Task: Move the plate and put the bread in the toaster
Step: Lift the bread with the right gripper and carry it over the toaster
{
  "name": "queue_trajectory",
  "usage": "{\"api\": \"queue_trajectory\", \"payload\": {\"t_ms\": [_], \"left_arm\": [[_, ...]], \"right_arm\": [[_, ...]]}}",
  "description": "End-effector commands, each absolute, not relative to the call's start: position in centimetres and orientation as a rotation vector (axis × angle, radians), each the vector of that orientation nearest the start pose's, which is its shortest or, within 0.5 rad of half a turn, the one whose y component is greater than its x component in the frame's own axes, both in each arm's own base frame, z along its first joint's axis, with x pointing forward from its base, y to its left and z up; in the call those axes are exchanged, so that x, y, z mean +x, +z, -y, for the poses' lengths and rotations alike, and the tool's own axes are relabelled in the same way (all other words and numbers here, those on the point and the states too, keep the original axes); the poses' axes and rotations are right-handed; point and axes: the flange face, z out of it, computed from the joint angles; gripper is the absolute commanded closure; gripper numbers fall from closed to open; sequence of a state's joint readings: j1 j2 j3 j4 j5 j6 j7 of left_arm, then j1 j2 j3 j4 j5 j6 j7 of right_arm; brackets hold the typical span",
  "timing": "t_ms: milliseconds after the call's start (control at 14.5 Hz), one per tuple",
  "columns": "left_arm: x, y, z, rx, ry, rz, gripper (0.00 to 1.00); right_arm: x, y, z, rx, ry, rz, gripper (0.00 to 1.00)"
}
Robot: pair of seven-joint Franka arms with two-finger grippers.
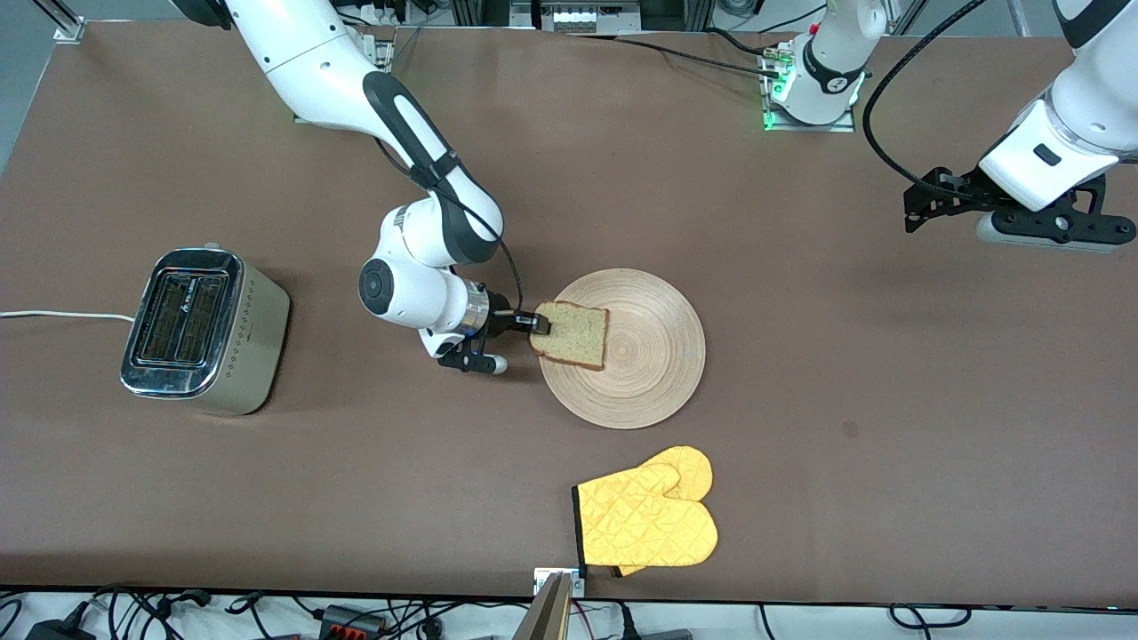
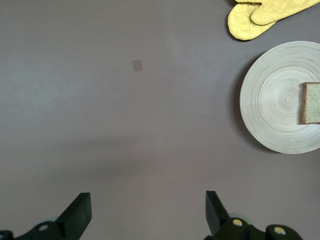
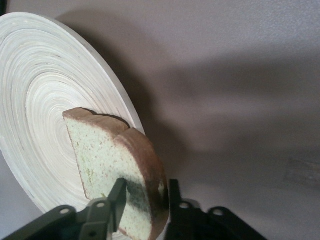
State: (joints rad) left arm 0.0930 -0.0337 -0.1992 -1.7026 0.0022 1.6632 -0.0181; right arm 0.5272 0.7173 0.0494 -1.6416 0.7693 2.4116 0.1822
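The round light-wood plate [image 1: 631, 351] lies mid-table. The bread [image 1: 573, 334], pale with a brown crust, sits over the plate's rim toward the right arm's end. My right gripper [image 1: 539, 324] is shut on the bread's edge; in the right wrist view its fingers [image 3: 117, 197] clamp the slice [image 3: 115, 160] in front of the plate [image 3: 45, 100]. The silver toaster [image 1: 200, 329] stands toward the right arm's end, slots up. My left gripper [image 1: 920, 209] is open and empty, up over the table's left-arm end; its view shows the plate [image 2: 272, 95] and bread [image 2: 311, 102].
A yellow quilted oven mitt [image 1: 647, 520] lies nearer the front camera than the plate, by the table's edge; it also shows in the left wrist view [image 2: 260, 15]. The toaster's white cord [image 1: 62, 315] runs off the table's end.
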Motion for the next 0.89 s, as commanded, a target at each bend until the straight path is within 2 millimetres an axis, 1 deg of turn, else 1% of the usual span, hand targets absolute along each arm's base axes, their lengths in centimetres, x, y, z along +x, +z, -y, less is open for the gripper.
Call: {"api": "queue_trajectory", "payload": {"t_ms": [0, 69, 138, 207, 275, 344, 413, 482, 551, 620, 688, 757, 826], "left_arm": [[55.2, 59.4, 6.0, -3.141, 0.02, -0.122, 0.0], [55.2, 59.4, 6.0, -3.141, 0.02, -0.137, 0.0], [55.2, 59.4, 5.9, -3.139, 0.02, -0.137, 0.0], [55.3, 59.5, 5.9, -3.139, 0.015, -0.139, 0.0], [55.4, 59.7, 5.8, -3.139, 0.008, -0.137, 0.0], [55.4, 59.9, 5.8, -3.139, 0.005, -0.14, 0.0], [55.4, 59.8, 5.8, -3.139, 0.01, -0.14, 0.0], [55.4, 59.5, 5.5, -3.14, 0.017, -0.135, 0.0], [55.3, 59.8, 6.0, -3.136, 0.007, -0.147, 0.0], [55.1, 60.0, 6.3, -3.135, 0.005, -0.159, 0.0], [55.3, 59.6, 5.0, -3.137, 0.01, -0.125, 0.0], [55.1, 59.4, 5.2, -3.136, 0.019, -0.132, 0.0], [55.1, 59.8, 5.2, -3.135, 0.007, -0.132, 0.0]], "right_arm": [[58.9, 20.7, -38.4, -2.569, 0.201, -0.247, 0.89], [59.3, 21.3, -38.4, -2.563, 0.189, -0.244, 0.99], [59.6, 22.1, -38.7, -2.558, 0.172, -0.235, 1.0], [60.2, 23.2, -38.6, -2.554, 0.156, -0.225, 1.0], [60.9, 24.4, -38.0, -2.548, 0.162, -0.217, 1.0], [61.9, 26.6, -36.7, -2.546, 0.169, -0.207, 1.0], [62.7, 28.0, -35.1, -2.582, 0.182, -0.173, 1.0], [63.6, 30.1, -33.5, -2.618, 0.173, -0.137, 1.0], [64.2, 31.1, -31.6, -2.674, 0.19, -0.109, 1.0], [64.3, 32.5, -29.3, -2.742, 0.224, -0.075, 1.0], [64.1, 33.5, -27.8, -2.797, 0.265, -0.044, 1.0], [64.1, 34.8, -26.1, -2.845, 0.285, -0.024, 1.0], [64.1, 35.8, -24.0, -2.899, 0.315, -0.014, 1.0]]}}
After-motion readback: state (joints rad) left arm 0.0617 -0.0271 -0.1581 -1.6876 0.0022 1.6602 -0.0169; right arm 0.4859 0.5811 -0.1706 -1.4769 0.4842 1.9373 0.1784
